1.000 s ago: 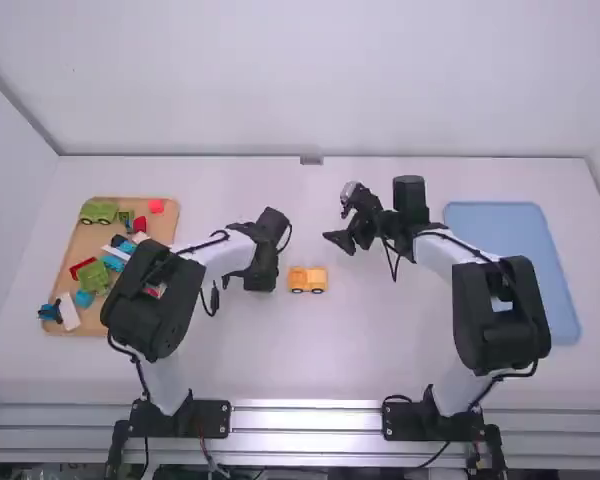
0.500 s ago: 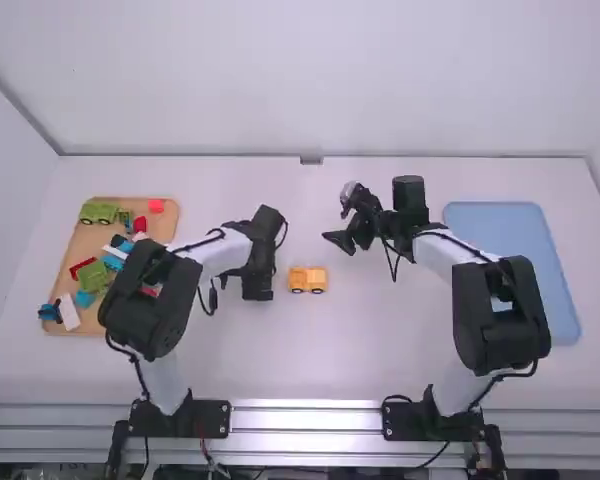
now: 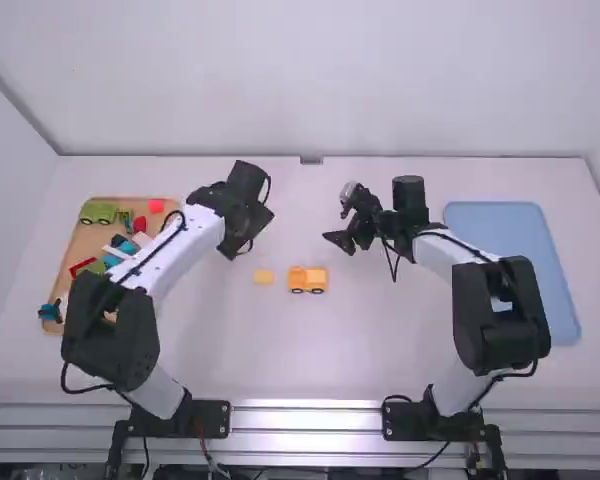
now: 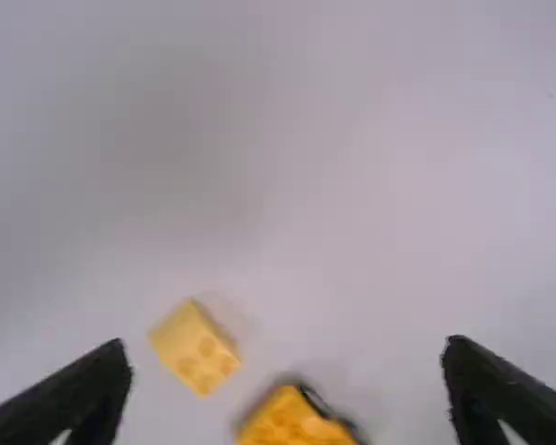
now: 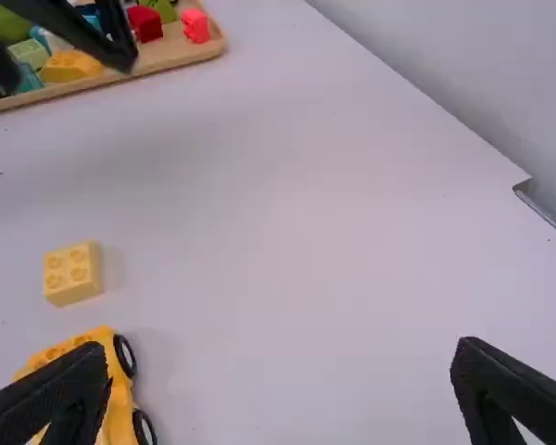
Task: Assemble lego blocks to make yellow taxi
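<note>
Blocks (image 3: 156,206) crowd the wooden tray (image 3: 77,243) (a wheeled green one (image 3: 98,212), too!), blue tray (image 3: 495,225) well apart; left gripper (image 3: 249,234) and right gripper (image 3: 343,243) wide open, empty.

On the tabletop (image 3: 370,350) before you, the left tray (image 3: 85,240) has blocks (image 3: 156,206) in it; the right tray (image 3: 520,230) lies at your far right. Between the trays sits a car (image 3: 307,280), with a single block (image 3: 263,277) just to its left, not touching. A wall (image 3: 380,80) stands behind.
</note>
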